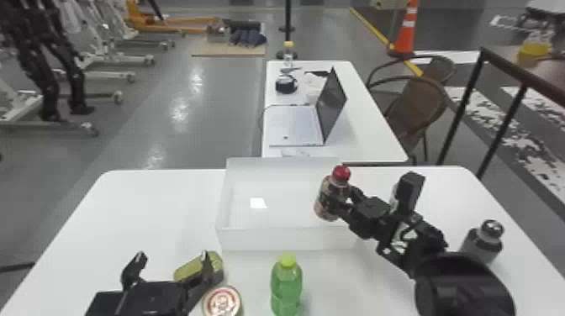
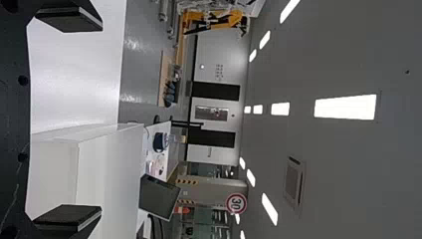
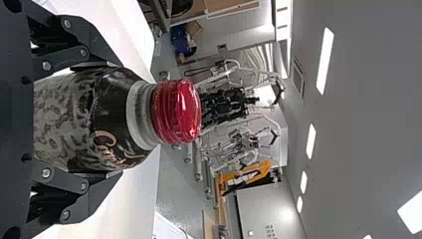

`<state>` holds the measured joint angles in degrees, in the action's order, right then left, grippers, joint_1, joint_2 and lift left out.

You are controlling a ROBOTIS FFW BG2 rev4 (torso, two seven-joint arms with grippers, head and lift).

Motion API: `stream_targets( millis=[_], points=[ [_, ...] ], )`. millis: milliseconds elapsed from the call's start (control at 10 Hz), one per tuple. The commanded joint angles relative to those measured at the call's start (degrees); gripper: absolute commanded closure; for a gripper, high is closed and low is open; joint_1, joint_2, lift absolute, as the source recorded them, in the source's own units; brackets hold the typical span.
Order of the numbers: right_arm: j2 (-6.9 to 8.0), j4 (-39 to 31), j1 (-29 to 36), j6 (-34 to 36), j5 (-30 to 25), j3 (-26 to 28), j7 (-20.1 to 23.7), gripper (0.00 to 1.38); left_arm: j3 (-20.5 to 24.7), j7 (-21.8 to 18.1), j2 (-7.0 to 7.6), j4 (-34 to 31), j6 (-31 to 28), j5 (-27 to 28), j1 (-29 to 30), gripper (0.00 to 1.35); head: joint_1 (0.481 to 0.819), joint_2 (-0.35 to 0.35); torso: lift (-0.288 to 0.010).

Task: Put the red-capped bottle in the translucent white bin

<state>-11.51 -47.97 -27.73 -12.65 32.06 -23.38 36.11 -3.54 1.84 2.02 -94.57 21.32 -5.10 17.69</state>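
Red-capped bottle (image 1: 325, 199): off the bench (image 1: 138, 210), clamped between both fingers of the right claw (image 1: 339, 201). Cap up, body leaning slightly to the right. In the head view it overlaps the right-hand part of the bin (image 1: 286, 239); how high its base hangs, I cannot tell. Right wrist view agrees on the grip: one finger on each side of the body, cap and neck projecting past the fingertips.

Left claw (image 1: 172, 255): at the near left of the bench, nothing gripped, fingers wide apart.

Bin sits at the far middle of the bench; a bright patch shows on its floor. Green bottle (image 1: 286, 285) stands upright in front of it, near a round-topped can (image 1: 222, 302). A yellow-green item (image 1: 189, 270) lies behind the left claw's finger. Grey bottle (image 1: 483, 243) stands far right, beside the right arm.
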Motion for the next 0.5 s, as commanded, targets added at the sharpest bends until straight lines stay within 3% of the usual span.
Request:
stream_targets(
  millis=[0, 200, 400],
  points=[
    [-0.18, -0.2, 0.0, 0.0, -0.6, 0.0, -0.1, 0.65, 0.0, 0.0, 0.00, 0.0, 0.0, -0.1, 0.1, 0.02, 0.549, 0.000, -0.100],
    [-0.18, -0.3, -0.1, 0.0, -1.0, 0.0, -0.2, 0.12, 0.0, 0.0, 0.09, 0.0, 0.1, -0.1, 0.1, 0.02, 0.549, 0.000, -0.100],
    [-0.18, -0.4, -0.2, 0.0, -1.0, 0.1, -0.3, 0.10, 0.0, 0.0, 0.09, 0.0, 0.1, -0.2, 0.1, 0.02, 0.549, 0.000, -0.100]
  ],
)
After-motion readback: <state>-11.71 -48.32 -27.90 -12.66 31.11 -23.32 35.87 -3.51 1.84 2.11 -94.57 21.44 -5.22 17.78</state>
